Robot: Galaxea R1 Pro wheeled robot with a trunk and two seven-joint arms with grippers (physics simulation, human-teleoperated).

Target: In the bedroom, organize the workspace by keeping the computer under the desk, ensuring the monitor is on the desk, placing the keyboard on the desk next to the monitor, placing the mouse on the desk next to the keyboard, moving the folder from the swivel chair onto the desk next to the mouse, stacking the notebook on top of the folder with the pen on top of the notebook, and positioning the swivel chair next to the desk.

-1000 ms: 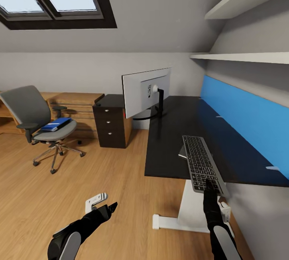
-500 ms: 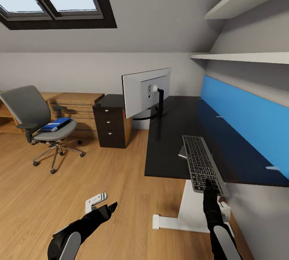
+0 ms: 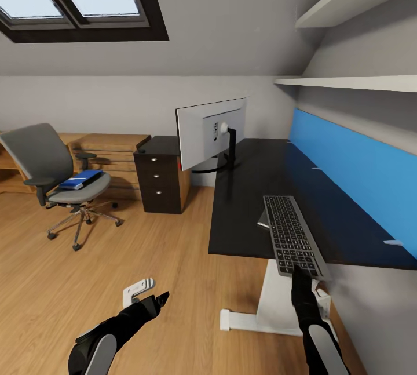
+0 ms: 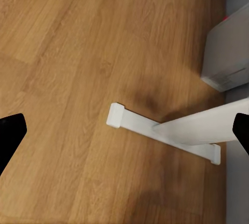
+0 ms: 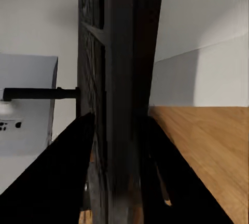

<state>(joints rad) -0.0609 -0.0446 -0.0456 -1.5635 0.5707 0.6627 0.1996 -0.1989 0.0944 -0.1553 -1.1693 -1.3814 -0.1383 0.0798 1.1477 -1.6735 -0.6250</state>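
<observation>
Right gripper (image 3: 300,273) clenched on keyboard (image 3: 291,235) near end, keyboard overhanging desk (image 3: 243,213) front edge. Left gripper (image 3: 152,301) released, above floor (image 3: 116,259).

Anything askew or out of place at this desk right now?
Yes. The slim dark keyboard lies tilted, overhanging the black desk's near edge, its far end propped on something grey. The right gripper is at its overhanging end. The wide monitor shows its grey-white back.

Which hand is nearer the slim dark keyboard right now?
Right. The right hand is at the slim dark keyboard's near end; the left hand hangs over the wooden floor, well aside.
</observation>
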